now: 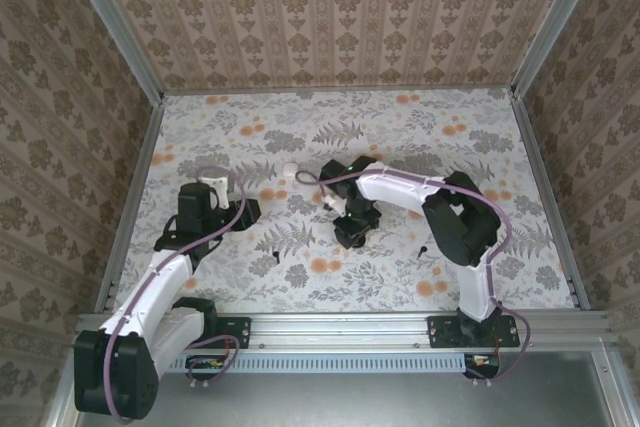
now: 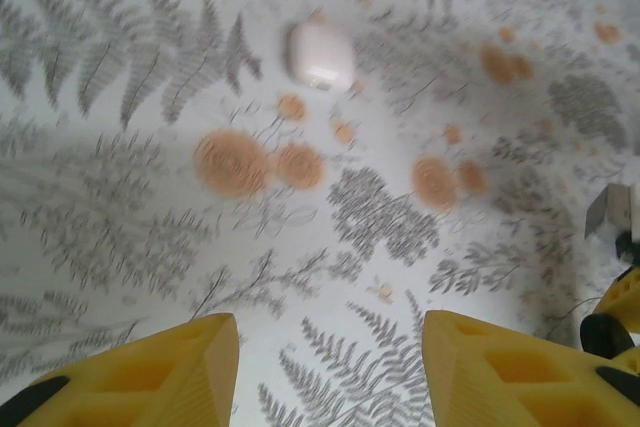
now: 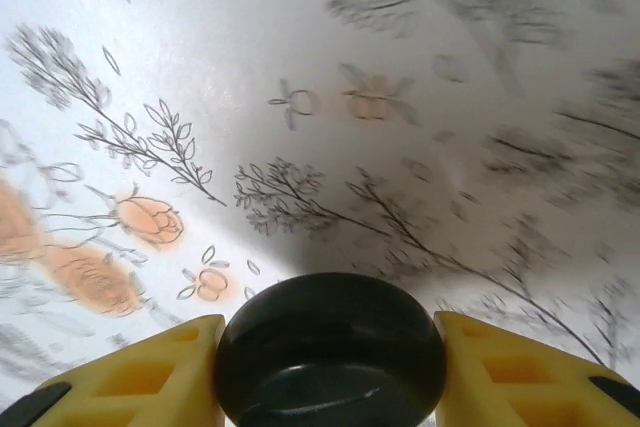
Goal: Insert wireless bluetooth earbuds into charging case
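The white, pebble-shaped object lies on the floral table ahead of my left gripper [image 2: 330,367]. That gripper is open, with bare table between its yellow fingers. From above, the white object is up and to the right of the left gripper [image 1: 250,209]. My right gripper [image 3: 330,362] is shut on a wide, glossy black rounded object [image 3: 330,347], with both pads against its sides, just above the table. From above, the right gripper [image 1: 352,232] is at the table's middle. Two tiny dark pieces, likely the earbuds [image 1: 275,259] [image 1: 425,247], lie on the table.
A small white piece [image 1: 267,195] lies near the left gripper. Patterned walls and metal rails [image 1: 130,207] close in the table on three sides. The right arm's elbow [image 1: 460,217] sits over the right half of the table.
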`<state>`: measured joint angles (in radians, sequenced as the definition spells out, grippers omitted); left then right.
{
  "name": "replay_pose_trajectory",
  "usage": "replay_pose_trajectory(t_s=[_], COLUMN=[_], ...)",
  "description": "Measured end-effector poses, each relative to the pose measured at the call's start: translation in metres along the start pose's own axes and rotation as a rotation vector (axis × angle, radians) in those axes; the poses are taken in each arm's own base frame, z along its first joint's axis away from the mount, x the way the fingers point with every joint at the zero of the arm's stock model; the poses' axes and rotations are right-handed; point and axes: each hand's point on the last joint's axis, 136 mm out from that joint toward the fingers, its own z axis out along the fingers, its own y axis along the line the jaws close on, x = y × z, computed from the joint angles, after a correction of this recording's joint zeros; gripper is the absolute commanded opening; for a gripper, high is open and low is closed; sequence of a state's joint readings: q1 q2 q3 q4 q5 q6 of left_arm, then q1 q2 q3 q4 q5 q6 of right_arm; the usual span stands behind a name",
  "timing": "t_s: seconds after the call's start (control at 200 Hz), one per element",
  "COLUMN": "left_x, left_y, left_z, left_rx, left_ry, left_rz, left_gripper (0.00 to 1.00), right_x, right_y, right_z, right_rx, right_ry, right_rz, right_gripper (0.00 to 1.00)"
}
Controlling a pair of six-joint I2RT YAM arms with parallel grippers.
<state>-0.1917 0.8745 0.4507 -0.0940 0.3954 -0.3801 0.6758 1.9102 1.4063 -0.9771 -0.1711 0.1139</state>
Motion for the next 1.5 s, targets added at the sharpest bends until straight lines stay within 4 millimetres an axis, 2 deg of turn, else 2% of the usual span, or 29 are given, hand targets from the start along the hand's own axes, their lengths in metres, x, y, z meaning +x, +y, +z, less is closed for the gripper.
replay_pose_trajectory(t_s=[0.14,0.24,0.325,0.52,0.68,0.875,1.095,1.24,1.5], left_x=[-0.023,-0.033,-0.038,-0.037,-0.029,-0.020,-0.032,-0.033,-0.029], left_y=[-0.034,-0.071,-0.106,-0.174,-0.216,-0.241,-0.262,-0.268,-0.272], left_z=[-0.009,-0.017,-0.022,-0.030,-0.016,0.007,0.012,0.013,0.017], left_rx=[0.097,0.184,0.253,0.378,0.445,0.495,0.539,0.562,0.593], left_ry=[-0.104,-0.160,-0.198,-0.252,-0.247,-0.242,-0.260,-0.253,-0.234], left_rz=[0.114,0.227,0.327,0.507,0.572,0.585,0.572,0.564,0.545], left_gripper=[0.51,0.51,0.51,0.52,0.53,0.54,0.45,0.46,0.50], right_x=[-0.021,-0.031,-0.034,-0.036,-0.036,-0.030,-0.024,-0.022,-0.022], right_y=[0.001,0.006,0.009,0.018,0.027,0.032,0.030,0.027,0.024], right_z=[-0.061,-0.106,-0.137,-0.180,-0.211,-0.227,-0.240,-0.244,-0.238], right_rx=[-0.115,-0.218,-0.305,-0.440,-0.551,-0.625,-0.654,-0.653,-0.642], right_ry=[-0.217,-0.385,-0.500,-0.648,-0.738,-0.784,-0.831,-0.858,-0.855], right_rz=[0.161,0.265,0.337,0.440,0.492,0.535,0.555,0.561,0.574], right_gripper=[0.40,0.39,0.38,0.40,0.40,0.40,0.40,0.41,0.40])
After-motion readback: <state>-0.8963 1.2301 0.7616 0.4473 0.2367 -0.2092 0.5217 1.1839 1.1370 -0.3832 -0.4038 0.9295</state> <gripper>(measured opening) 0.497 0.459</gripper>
